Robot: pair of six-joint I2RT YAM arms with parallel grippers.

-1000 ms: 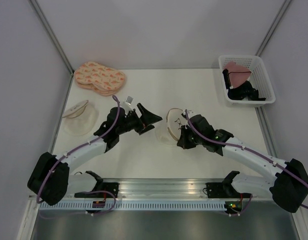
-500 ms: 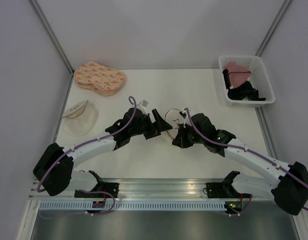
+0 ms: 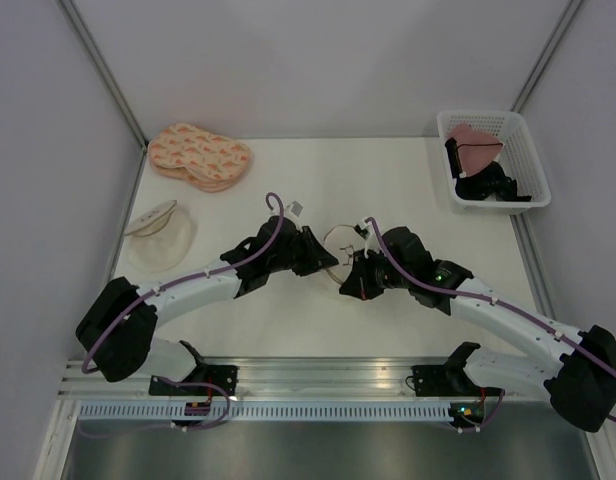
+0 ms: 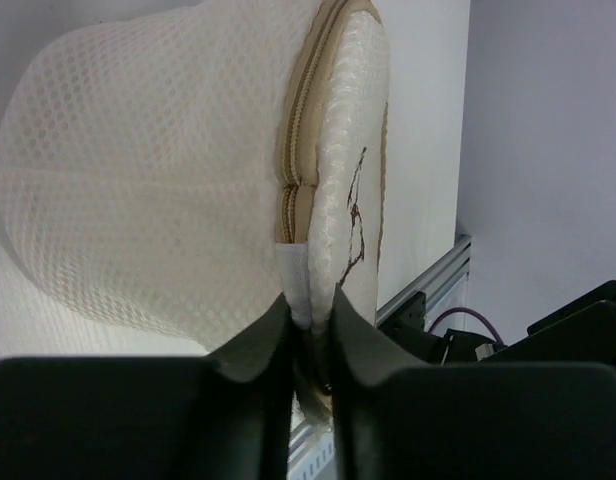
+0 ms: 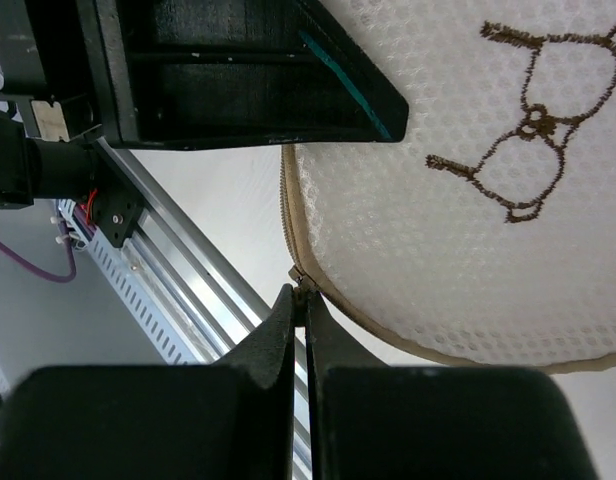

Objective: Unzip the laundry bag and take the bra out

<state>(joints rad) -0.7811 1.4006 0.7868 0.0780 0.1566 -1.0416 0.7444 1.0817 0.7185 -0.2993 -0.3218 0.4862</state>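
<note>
Tabletop [image 3: 388, 180] white, walls [image 3: 318, 60] grey; left gripper [image 4: 310, 310] and right gripper [image 5: 300, 300] pinch laundry bag [image 4: 158, 180].

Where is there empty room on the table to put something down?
Bare table lies at the back, between the peach padded pair and the basket, and between the basket and the right arm. The middle is crowded: the left end effector and right end effector both pinch the laundry bag.

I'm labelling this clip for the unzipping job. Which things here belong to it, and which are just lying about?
In the job: bag, gripped at its edge by the left tool; zip pull, pinched by the right tool. Bra: not in sight.
Lying about: peach padded pair, plain pouch, basket with pink garment.
</note>
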